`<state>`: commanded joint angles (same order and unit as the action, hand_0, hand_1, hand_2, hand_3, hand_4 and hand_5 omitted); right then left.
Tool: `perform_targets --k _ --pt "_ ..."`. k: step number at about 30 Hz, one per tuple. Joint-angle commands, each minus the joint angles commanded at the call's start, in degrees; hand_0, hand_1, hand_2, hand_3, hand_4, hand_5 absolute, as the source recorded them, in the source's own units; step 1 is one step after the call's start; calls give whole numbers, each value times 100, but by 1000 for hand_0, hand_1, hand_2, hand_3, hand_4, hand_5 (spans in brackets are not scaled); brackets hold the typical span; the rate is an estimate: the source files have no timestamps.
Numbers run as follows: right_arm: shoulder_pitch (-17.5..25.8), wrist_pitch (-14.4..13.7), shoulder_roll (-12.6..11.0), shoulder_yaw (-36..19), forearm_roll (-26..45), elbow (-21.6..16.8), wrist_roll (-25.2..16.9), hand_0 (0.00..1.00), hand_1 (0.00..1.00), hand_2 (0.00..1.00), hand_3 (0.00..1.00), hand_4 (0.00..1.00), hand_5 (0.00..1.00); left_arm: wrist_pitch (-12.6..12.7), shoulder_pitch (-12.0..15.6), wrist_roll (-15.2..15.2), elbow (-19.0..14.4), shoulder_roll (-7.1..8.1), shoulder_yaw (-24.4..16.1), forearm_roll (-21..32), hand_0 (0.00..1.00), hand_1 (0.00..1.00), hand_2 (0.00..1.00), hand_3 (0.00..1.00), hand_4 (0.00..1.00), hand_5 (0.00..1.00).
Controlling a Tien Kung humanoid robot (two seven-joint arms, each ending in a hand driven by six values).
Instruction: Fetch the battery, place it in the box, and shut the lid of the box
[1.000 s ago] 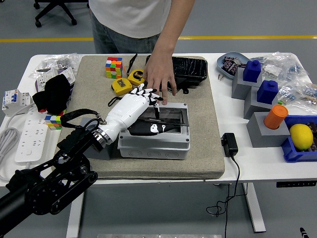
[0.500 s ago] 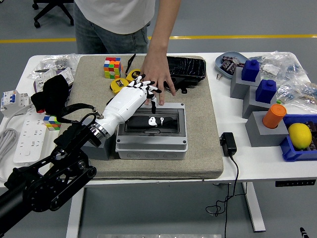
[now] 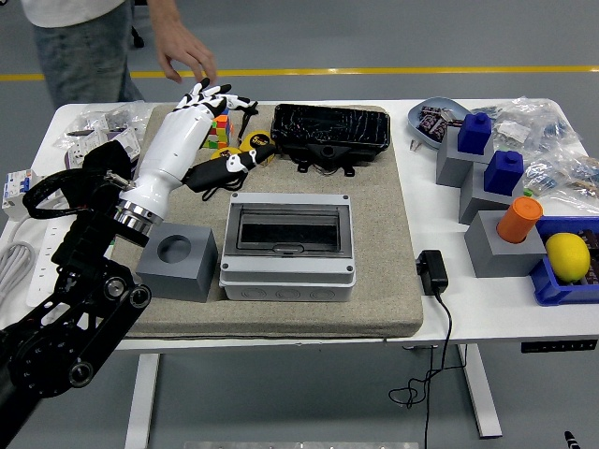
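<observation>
my left hand point(image 3: 201, 105) hangs raised over the far left of the beige felt mat point(image 3: 393, 281), its white fingers point(image 3: 225, 96) spread and holding nothing, clear of the work so the box point(image 3: 288, 245) sits unobstructed mid-mat. the box is a grey moulded plastic enclosure with rounded corners, and its smoky see-through lid point(image 3: 286, 230) lies flat and flush in the frame, which i judge to mean it is shut; i cannot make out a battery through the tinted pane, so whether it lies inside i cannot say. just left of the box, touching or nearly so, stands a matte grey block point(image 3: 178, 266) with a round socket sunk in its top. beyond the box a glossy black tray point(image 3: 330, 130) lies along the mat's far edge, and a colourful puzzle cube point(image 3: 219, 126) and a yellow tape measure point(image 3: 255, 145) sit below my palm. at the far side of the white tabletop point(image 3: 487, 309) a person's hand point(image 3: 183, 51) hangs relaxed, touching nothing. to the right, out of reach of the job, an orange cylinder point(image 3: 521, 220) tops a grey stand and a lemon point(image 3: 569, 257) rests in a blue bin. my right arm is nowhere in frame.
</observation>
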<state>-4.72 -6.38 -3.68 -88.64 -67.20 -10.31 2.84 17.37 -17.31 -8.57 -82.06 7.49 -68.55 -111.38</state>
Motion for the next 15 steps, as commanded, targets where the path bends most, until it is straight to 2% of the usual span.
perform_targets --k 1,7,15 --pt "4 1 2 -3 -6 0 4 752 672 686 730 998 998 4 62 -47 -28 -22 -105 201 821 895 882 875 998 998" --pt "21 12 10 18 0 0 8 752 671 685 730 998 998 -136 451 -271 -146 -116 -623 1563 822 898 888 881 998 998" --pt "14 15 11 19 25 0 6 754 673 686 729 998 998 -541 940 -401 -372 -231 -945 3453 830 904 887 875 998 998"
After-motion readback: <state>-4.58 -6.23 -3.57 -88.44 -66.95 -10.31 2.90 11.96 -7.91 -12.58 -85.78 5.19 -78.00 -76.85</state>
